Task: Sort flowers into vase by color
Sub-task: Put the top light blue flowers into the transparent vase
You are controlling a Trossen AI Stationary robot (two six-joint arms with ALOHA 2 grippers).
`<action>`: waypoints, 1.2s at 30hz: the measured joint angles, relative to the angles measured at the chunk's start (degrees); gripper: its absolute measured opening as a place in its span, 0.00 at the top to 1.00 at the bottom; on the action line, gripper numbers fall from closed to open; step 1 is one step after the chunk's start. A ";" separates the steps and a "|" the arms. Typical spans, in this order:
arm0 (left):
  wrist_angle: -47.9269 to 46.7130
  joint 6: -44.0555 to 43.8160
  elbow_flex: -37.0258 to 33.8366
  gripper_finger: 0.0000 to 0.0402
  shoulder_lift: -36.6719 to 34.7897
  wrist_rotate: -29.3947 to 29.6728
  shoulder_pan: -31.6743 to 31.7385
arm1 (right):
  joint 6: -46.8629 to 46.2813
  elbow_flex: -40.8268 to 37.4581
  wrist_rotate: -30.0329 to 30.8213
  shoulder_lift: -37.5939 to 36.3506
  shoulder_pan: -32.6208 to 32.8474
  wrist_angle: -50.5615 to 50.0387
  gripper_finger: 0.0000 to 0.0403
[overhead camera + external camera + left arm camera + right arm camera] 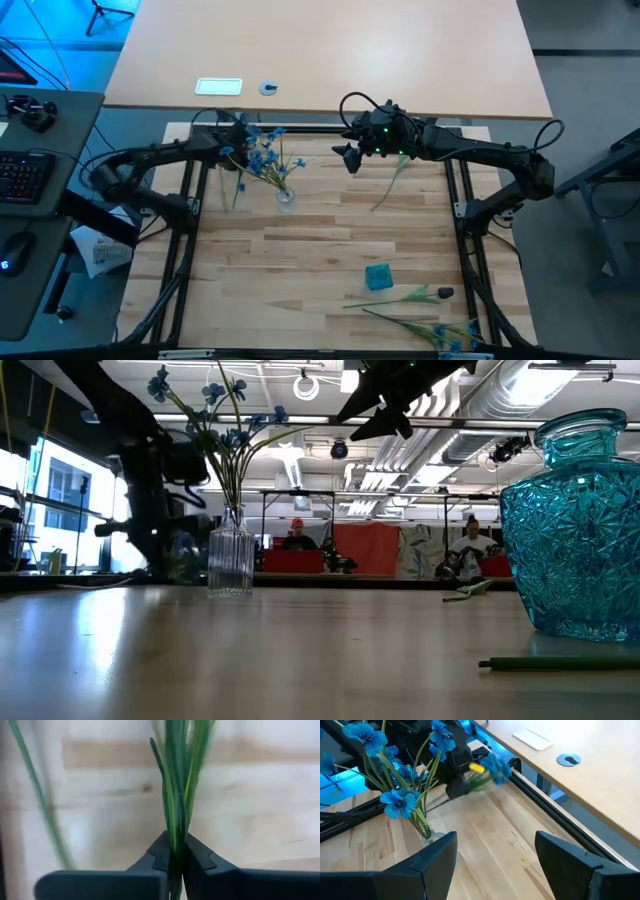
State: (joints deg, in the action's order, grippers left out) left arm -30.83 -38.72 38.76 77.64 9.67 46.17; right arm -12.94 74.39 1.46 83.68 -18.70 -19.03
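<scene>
Pinched between my left gripper [176, 857] fingers, a blue flower stem [177, 795] rises just beside the clear vase [285, 195], ready for dropping in; my right gripper [495, 855] hovers nearby, spread and empty.

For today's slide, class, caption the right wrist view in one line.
Open right pincer faces a clear vase of blue flowers, the left pincer carrying another blue stem.

A white card [218, 87] and a round grey grommet [267, 88] lie on the tan desk [400, 50] well beyond the fingers, a keyboard [22, 175] and mouse [8, 262] far outside them.
</scene>
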 joint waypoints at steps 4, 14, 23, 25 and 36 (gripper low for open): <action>-0.44 0.74 0.00 0.97 -9.14 1.58 -0.24 | 0.35 0.00 -0.05 0.00 0.00 0.03 0.35; 16.42 3.47 0.07 0.99 -30.51 1.76 -3.67 | 1.41 0.00 -0.20 0.00 0.00 3.83 0.35; 46.07 4.09 -13.84 1.00 -34.48 5.93 -15.89 | 1.35 0.00 -0.54 0.00 -0.02 5.15 0.35; 51.66 1.15 -18.03 1.00 -34.39 7.05 -17.97 | 1.32 0.00 -0.59 0.00 0.00 5.17 0.35; 73.75 -2.77 -28.65 1.00 -34.00 13.51 -23.58 | -1.06 0.00 -0.62 0.00 0.00 7.52 0.35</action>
State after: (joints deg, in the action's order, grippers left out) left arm 42.92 -41.49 10.11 43.63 23.19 22.59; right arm -14.00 74.39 0.84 83.68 -18.70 -11.51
